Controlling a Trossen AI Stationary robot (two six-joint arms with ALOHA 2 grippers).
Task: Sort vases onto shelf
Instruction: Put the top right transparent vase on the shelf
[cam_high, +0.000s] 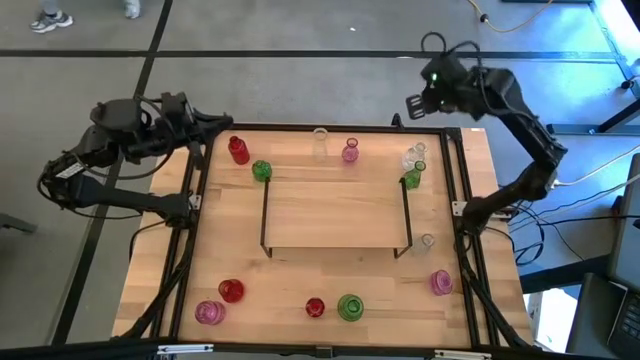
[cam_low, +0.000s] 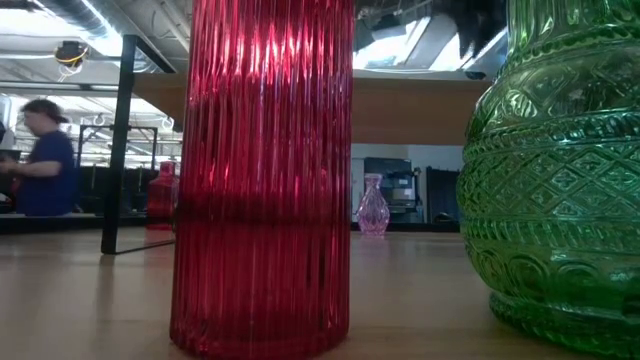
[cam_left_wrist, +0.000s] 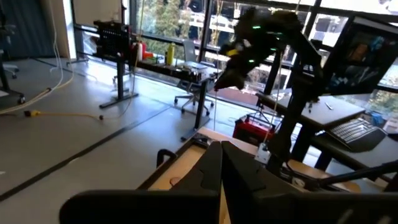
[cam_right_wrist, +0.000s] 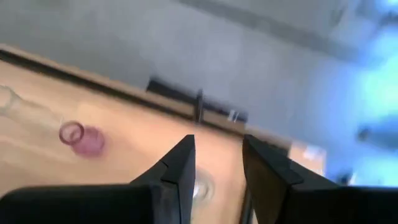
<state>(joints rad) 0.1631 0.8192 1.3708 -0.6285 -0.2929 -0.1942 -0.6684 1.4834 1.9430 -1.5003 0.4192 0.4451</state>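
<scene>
Shelf (cam_high: 335, 215) was bare, centred on the tabletop (cam_high: 160, 270), long axis running left-right. Vases were all off it, upright, mouths up, ringed around it: red (cam_high: 238, 150) and green (cam_high: 261, 171) far left, pink (cam_high: 350, 152) far centre, a row along the near edge including a ribbed red one (cam_low: 262, 180). Likely scattered so each needs its own pick. Right hand (cam_high: 416, 105) was raised over the far right corner, fingers part open, nothing gripped. Left hand (cam_high: 205, 125) was parked at the far left edge, closed, empty.
</scene>
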